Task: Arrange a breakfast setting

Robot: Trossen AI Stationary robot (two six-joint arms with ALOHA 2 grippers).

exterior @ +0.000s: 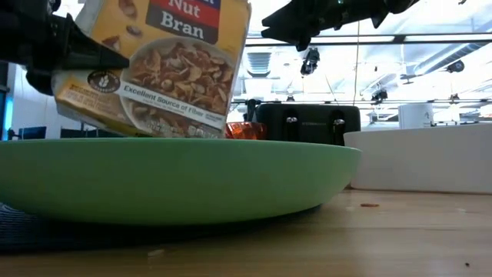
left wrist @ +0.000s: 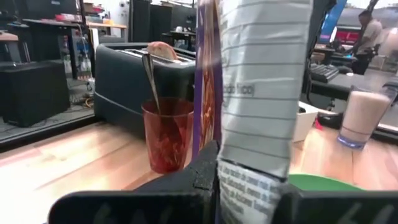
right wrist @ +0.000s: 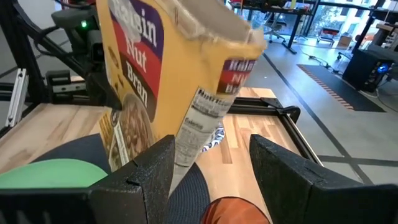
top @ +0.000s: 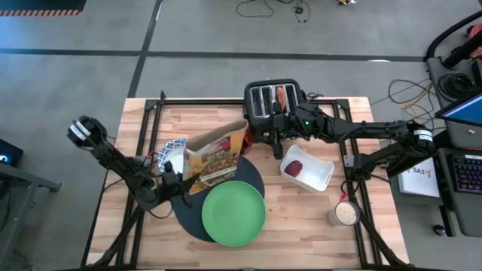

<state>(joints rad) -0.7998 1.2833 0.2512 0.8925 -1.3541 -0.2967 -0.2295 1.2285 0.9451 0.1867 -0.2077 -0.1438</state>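
Note:
My left gripper (top: 169, 181) is shut on a yellow cereal box (top: 215, 156), held tilted over the big black mat (top: 188, 222), with the lime-green plate (top: 233, 213) lying on it. The box's open top (right wrist: 214, 25) leans toward my right gripper (right wrist: 211, 174), which is open and empty just in front of the toaster (top: 275, 102). The blue-and-white bowl (top: 172, 150) sits behind the box. A tan bagel (top: 280, 94) stands in a toaster slot. A spoon (left wrist: 149, 74) stands in a red cup (left wrist: 168, 134). The dark-red lump (top: 295, 167) lies in the white tray (top: 316, 175). My left gripper pinches the cereal box near its bottom end (left wrist: 249, 186) between its two fingers, one on each broad face, with the narrow side panel facing the wrist. The fingers come about level from the table's left. The box stands tilted, its open top toward the toaster.
A jar with a pale filling (top: 345, 213) stands near the right front of the table. The red cup also shows below my right gripper (right wrist: 236, 211). Bare wood lies at the near right (top: 301, 233). A person sits at a desk beyond the table (left wrist: 371, 31).

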